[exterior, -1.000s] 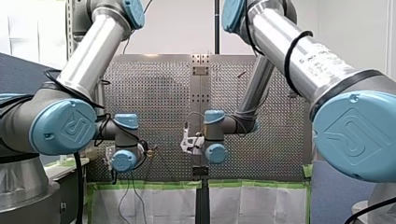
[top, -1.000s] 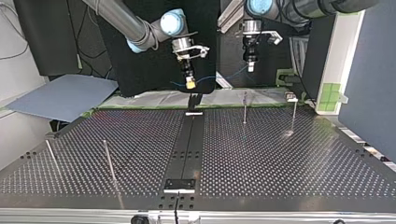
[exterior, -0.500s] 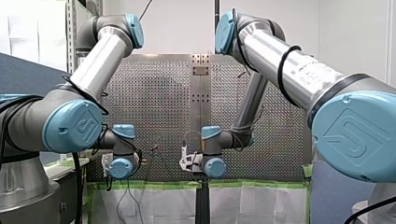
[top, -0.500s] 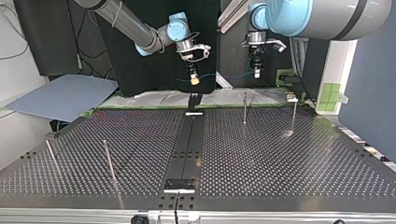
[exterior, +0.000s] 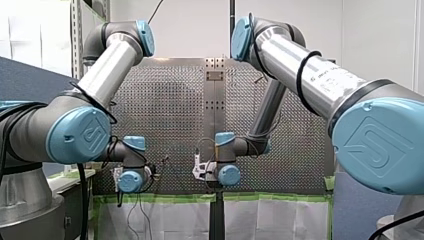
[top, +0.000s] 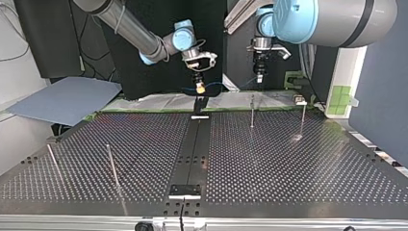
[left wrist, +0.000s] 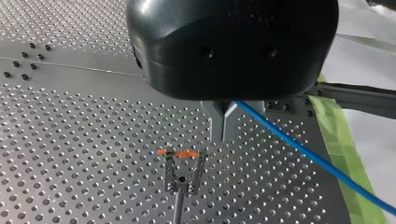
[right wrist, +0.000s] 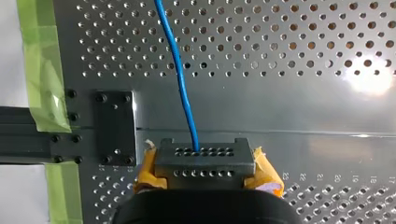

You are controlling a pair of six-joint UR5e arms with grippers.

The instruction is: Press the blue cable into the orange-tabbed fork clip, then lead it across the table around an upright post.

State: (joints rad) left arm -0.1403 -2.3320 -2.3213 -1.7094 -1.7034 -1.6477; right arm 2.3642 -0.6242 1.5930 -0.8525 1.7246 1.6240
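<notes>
Hiding most of its metal fingers (left wrist: 217,120), the black housing (left wrist: 233,46) of my left gripper (left wrist: 223,136) lets only their tips show, pressed together on the blue cable (left wrist: 303,151). The cable slants away toward the green tape (left wrist: 336,135) until the view's border cuts it off, and the orange-tabbed fork clip (left wrist: 183,170) stands upright just ahead, apart from it. My right gripper (right wrist: 200,156), yellow pads (right wrist: 266,172) at its sides, is clamped on the same cable, which runs straight ahead over the perforated table (right wrist: 303,93); in the top view it is a faint sagging line strung left to right between both grippers, above the table's far edge.
</notes>
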